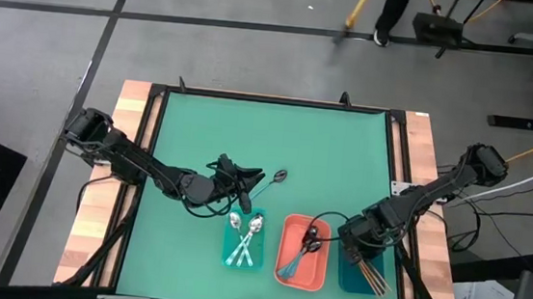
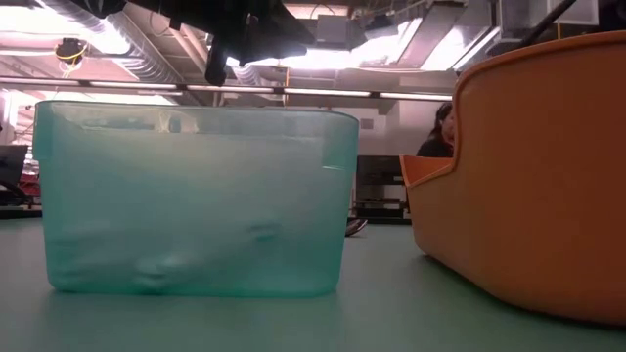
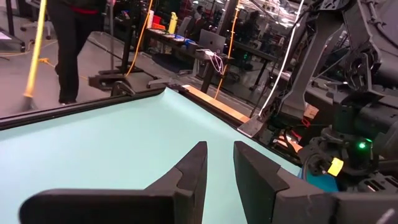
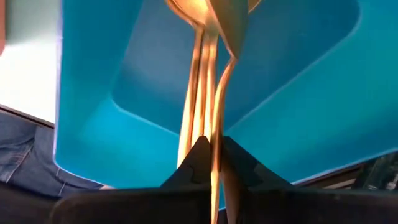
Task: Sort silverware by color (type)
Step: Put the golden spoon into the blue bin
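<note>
My left gripper [image 1: 243, 202] hovers level over the far end of the teal tray [image 1: 243, 254]; its fingers [image 3: 194, 171] stand slightly open with nothing between them. Silver spoons with teal handles [image 1: 245, 237] lie in that tray. One loose spoon [image 1: 278, 178] lies flat on the green mat just beyond the left gripper. Dark spoons [image 1: 306, 245] lie in the coral tray [image 1: 287, 268]. My right gripper [image 1: 355, 242] is down in the dark blue tray [image 1: 350, 281], shut on a gold spoon among other gold spoons [image 1: 372, 275]. My right gripper [image 4: 216, 163] pinches the thin handle [image 4: 216, 146] of a gold spoon between its two fingers [image 4: 198, 163]. It comes from above, and the handle runs lengthwise through the narrow gap. The spoon's bowl [image 4: 217, 15] is over the blue tray floor beside the other gold handles [image 4: 191, 118].
In the low view the teal tray [image 2: 196, 196] and coral tray [image 2: 528, 166] stand side by side, with the left arm [image 2: 245, 34] above. The three trays line the near part of the mat; the far end of the mat [image 1: 268, 135] is bare. A person stands beyond the table [image 3: 74, 43].
</note>
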